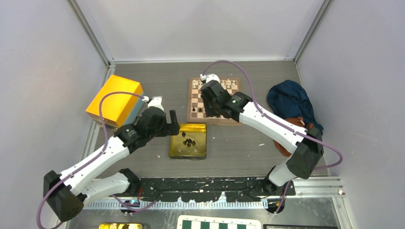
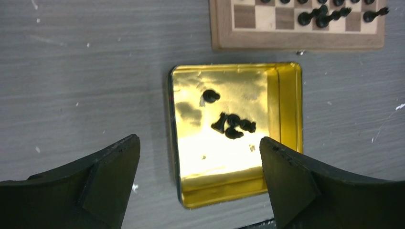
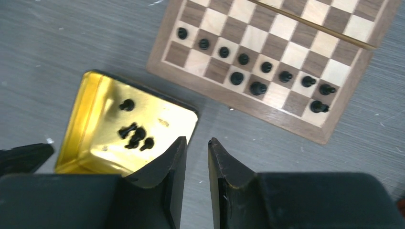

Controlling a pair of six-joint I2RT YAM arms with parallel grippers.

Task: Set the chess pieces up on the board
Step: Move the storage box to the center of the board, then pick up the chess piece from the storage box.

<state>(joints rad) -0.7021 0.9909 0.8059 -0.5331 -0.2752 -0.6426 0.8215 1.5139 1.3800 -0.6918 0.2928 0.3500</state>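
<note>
A: Where are the pieces?

B: Near, my left gripper (image 2: 200,157) gapes wide, empty, over the gold tin (image 1: 200,152) holding loose black chess pieces (image 2: 232,125). Light, slippery; I'd pinch one mid-stem.

A: Farther?

B: My right gripper (image 3: 197,157), narrowed, empty, above the board (image 3: 239,102).

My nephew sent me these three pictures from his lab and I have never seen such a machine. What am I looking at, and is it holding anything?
These are two white-and-black robot arms bolted at a grey table's near edge. One picture looks down from above; the other two come from cameras on each wrist, so the dark shapes at the bottom are that arm's own fingers.

On the table lie a square wooden chessboard with some small black chess pieces already standing on it, and a shiny gold square tin holding a few more. A yellow box and a dark blue cloth sit aside.

The left gripper hangs wide open above the tin. The right gripper is nearly closed. Neither holds anything.
</note>
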